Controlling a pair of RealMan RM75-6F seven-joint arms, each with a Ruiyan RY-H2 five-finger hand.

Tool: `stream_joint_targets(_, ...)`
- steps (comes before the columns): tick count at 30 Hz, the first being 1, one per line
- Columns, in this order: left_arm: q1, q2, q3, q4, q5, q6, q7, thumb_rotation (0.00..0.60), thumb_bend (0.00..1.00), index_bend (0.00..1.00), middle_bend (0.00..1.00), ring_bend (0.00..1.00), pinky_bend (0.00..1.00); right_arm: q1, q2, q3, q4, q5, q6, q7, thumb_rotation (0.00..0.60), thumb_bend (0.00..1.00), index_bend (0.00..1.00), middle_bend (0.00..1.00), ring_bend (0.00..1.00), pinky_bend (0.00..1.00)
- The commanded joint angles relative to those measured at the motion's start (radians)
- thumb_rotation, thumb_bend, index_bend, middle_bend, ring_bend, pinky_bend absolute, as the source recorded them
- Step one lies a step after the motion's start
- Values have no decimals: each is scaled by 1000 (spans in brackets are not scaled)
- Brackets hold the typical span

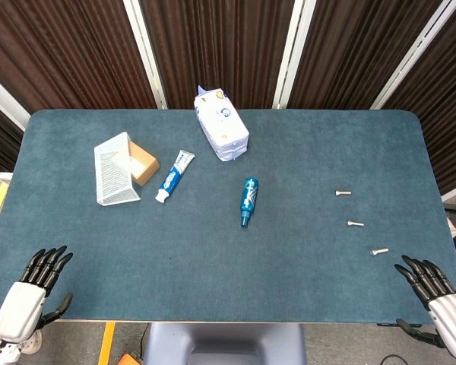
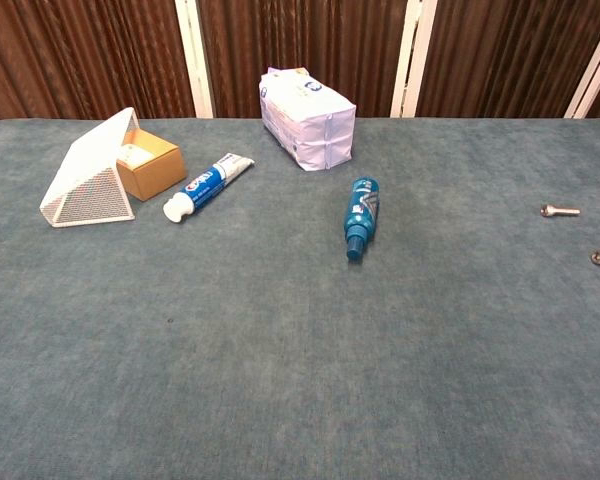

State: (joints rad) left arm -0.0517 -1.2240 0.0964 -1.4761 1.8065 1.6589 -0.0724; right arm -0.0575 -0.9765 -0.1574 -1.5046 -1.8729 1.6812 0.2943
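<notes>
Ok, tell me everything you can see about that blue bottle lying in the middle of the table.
The blue bottle is small and slim, apparently plastic, with a printed blue and white label and a narrow blue cap. It lies on its side on the teal cloth-covered table, cap end toward the robot. Nothing touches it; the white wrapped pack lies behind it and the toothpaste tube to its left.

The head view looks steeply down from above the near edge, taking in the whole table [image 1: 304, 251] and the curtain behind. The chest view sits lower and closer, facing the curtain. Both share the blue bottle [image 1: 248, 201] [image 2: 361, 217].
</notes>
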Motion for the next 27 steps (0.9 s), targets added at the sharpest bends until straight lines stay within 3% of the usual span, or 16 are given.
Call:
stream_joint_targets(1, 0, 0, 1, -1, 4, 0, 1, 600, 417, 0, 0, 0, 13, -3, 6, -3, -1, 1, 6, 7, 600, 293, 0, 0, 0, 0)
stream_joint_targets(7, -1, -3, 7, -2, 12, -3, 5, 600, 416, 0, 0, 0, 13, -1, 8, -2, 8, 12, 4, 16, 600, 293, 0, 0, 0, 0)
stream_joint_targets(11, -3, -8, 1, 5, 7, -6, 6, 600, 417, 0, 0, 0, 13, 35, -36, 29, 50, 41, -46, 13, 600, 293, 0, 0, 0, 0)
stream_joint_targets(14, -8, -12, -6, 10, -6, -15, 0, 600, 417, 0, 0, 0, 13, 89, -103, 56, 147, 56, -105, 65, 600, 293, 23, 0, 0, 0)
stream_joint_targets(19, -15, -28, -23, 30, -35, -32, 9, 600, 417, 0, 0, 0, 13, 194, -219, 75, 361, 83, -214, 355, 600, 293, 189, 0, 0, 0)
stream_joint_targets(27, -32, -55, -42, 58, -86, -85, 26, 600, 417, 0, 0, 0, 13, 284, -387, 84, 689, 98, -295, 510, 600, 310, 400, 0, 0, 0)
